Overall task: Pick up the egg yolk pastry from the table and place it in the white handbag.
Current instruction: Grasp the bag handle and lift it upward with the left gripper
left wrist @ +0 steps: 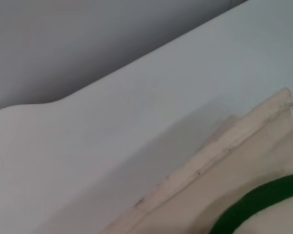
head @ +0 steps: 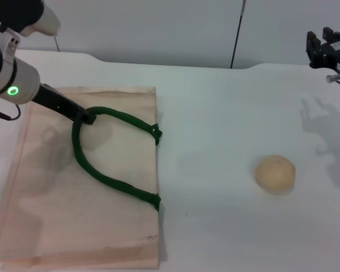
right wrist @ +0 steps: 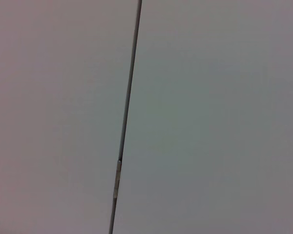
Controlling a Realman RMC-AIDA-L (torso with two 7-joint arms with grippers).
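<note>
One egg yolk pastry (head: 275,174) lies alone on the white table (head: 226,113), well to the right of one white handbag (head: 56,226) lying flat.

From the head view, the left gripper (head: 88,119) reaches over the handbag, its dark tip at the upper bend of the green rope handle (head: 110,178); whether it is clamped on the rope or loose cannot be told. The right gripper (head: 328,48) hangs in the air far beyond the pastry, touching nothing, its opening unclear. Counted: one pastry, one handbag, one handle loop showing. The left wrist view shows the handbag's seamed edge (left wrist: 219,151) on the table, with a strip of green handle (left wrist: 259,202) beside it. The right wrist view shows only a grey wall (right wrist: 210,117) with one thin dark seam (right wrist: 127,112).
</note>
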